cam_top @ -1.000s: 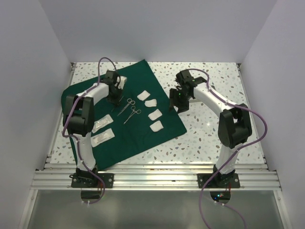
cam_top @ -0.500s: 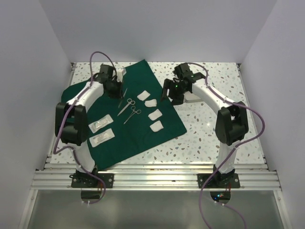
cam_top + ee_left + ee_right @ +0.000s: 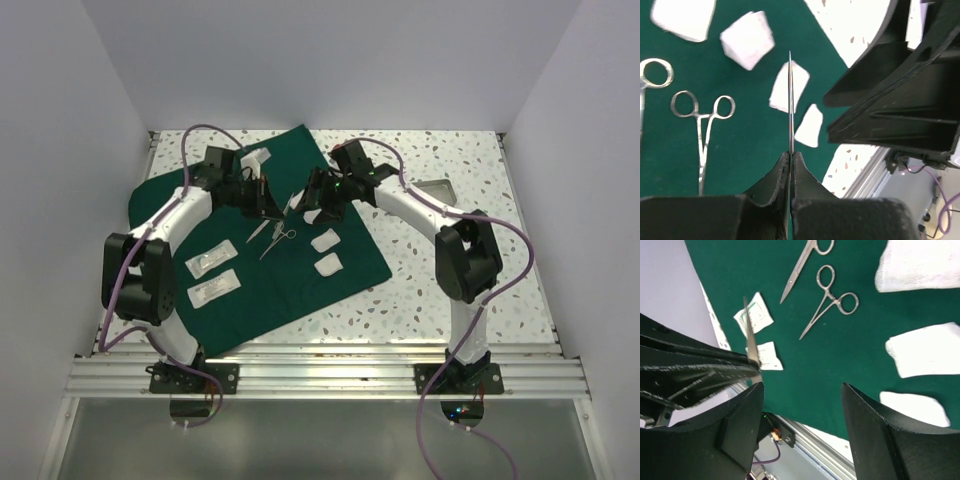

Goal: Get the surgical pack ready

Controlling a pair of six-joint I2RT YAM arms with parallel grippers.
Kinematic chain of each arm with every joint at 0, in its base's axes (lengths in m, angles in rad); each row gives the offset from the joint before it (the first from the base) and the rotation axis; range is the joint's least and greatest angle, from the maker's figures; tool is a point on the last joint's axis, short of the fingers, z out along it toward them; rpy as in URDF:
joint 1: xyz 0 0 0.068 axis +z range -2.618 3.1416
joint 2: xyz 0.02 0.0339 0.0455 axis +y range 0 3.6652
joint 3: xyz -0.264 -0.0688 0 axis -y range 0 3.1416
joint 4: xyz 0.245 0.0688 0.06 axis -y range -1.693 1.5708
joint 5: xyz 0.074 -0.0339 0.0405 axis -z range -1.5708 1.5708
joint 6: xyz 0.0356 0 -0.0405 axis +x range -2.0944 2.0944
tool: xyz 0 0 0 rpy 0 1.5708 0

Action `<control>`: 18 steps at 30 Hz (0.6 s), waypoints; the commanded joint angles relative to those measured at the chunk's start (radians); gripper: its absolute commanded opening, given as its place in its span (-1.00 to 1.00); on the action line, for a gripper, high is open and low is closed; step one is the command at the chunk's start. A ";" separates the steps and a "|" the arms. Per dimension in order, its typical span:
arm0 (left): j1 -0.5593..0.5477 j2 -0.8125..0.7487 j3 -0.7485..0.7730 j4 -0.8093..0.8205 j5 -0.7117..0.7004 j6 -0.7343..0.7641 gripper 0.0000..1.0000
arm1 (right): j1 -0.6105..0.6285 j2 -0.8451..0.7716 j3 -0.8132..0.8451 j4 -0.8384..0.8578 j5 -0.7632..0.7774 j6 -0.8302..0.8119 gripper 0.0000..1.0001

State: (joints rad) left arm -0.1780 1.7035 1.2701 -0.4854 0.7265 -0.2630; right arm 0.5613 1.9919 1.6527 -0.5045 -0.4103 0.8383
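Inward over the drape [image 3: 290,290] — left end effector [image 3: 790,161] tight on steel instrument [image 3: 790,100], right end effector [image 3: 801,387] wide.

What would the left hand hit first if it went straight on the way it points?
Likely the white gauze pad on the green drape: the thin steel instrument pinched in the left hand points at it. Depth unclear.

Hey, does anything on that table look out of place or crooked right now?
The green drape lies diagonally across the table, and the steel tray sits off it on the bare surface at the far right.
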 commanded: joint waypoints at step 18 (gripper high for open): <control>-0.097 -0.002 0.035 0.097 0.070 -0.084 -0.70 | 0.002 0.011 0.007 0.077 -0.033 0.090 -1.00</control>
State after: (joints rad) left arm -0.2775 1.7058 1.2701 -0.4408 0.7864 -0.3290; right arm 0.5674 1.9926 1.6539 -0.4522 -0.4282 0.8997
